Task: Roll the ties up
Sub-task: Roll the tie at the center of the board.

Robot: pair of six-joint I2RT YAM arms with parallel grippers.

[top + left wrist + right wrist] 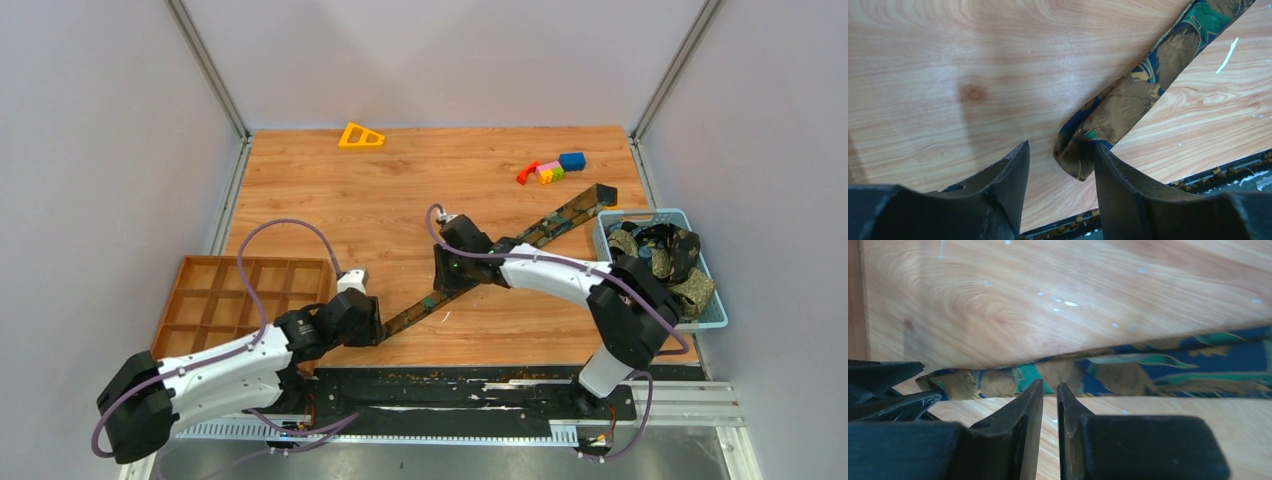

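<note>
one tie (pixel 556 220) (pixel 1133 95) (pixel 1128 372) lies stretched diagonally across the counter (pixel 400 190). it is dark blue-black with brown leaf shapes and teal patches, and its near tip is folded over. the left pincer (pixel 1060 150) stands wide around that tip. the right pincer (pixel 1050 387) is nearly closed at the tie's edge; i cannot tell whether it pinches cloth.

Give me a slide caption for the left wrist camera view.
Open left gripper straddles the curled end of a patterned tie lying on the wooden table.
</note>
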